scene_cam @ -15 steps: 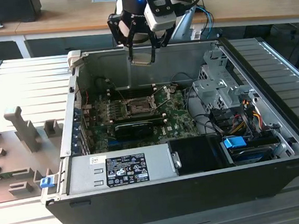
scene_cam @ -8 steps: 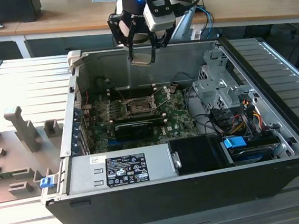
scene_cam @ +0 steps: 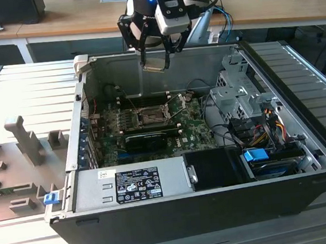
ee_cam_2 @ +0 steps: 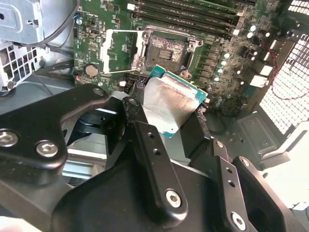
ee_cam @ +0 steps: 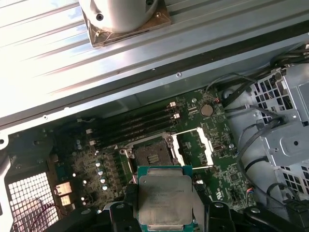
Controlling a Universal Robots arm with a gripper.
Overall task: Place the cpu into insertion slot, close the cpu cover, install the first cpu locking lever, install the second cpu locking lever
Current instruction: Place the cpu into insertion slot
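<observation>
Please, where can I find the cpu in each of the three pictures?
Exterior view: the cpu is held in the gripper, over the computer case's far wall.
Second wrist view: the cpu is gripped, with the empty socket beyond it.
First wrist view: the cpu is gripped, next to the socket.
Shared landmark: the empty socket.

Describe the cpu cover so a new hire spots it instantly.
Inside the open computer case, find the green motherboard and the dark empty socket near its middle. The cpu cover is flipped open right beside that socket: the one thin silver square frame, board showing through its window.
</observation>
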